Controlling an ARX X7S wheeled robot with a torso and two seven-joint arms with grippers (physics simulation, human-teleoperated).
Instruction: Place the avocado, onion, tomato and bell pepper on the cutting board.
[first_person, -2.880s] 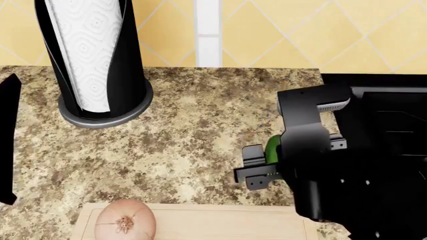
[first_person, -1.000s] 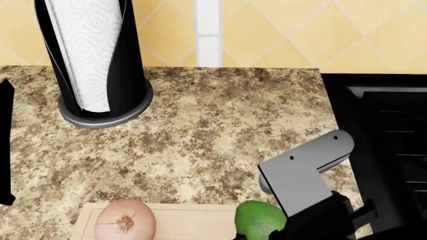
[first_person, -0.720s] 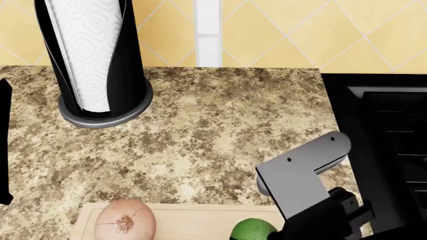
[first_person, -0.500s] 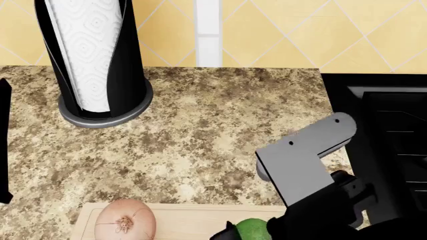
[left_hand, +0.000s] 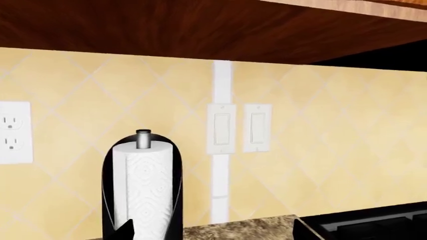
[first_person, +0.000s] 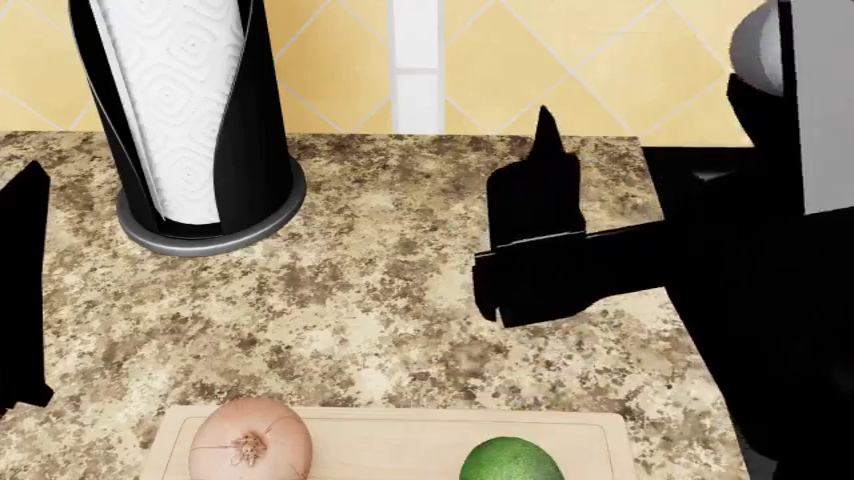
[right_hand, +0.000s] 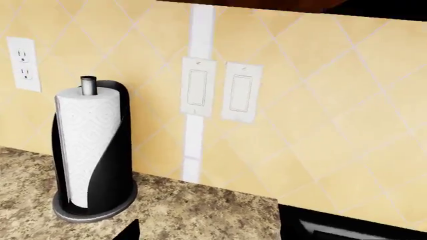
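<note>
Avocado freed on the cutting board as the right arm pulls away

The avocado (first_person: 511, 461) lies at the 5 o'clock edge of the head view on the pale cutting board (first_person: 387, 440), apart from the onion (first_person: 251, 441) at 7 o'clock; the right gripper (first_person: 537, 245), over the fruit half a second ago, has risen above the granite counter (first_person: 374, 280) with nothing in it; how far it is open cannot be told; the left gripper is a black shape at the left edge; the paper towel holder (first_person: 187, 120) stands at 11 o'clock.

Towel roll (first_person: 180, 110) in all views
</note>
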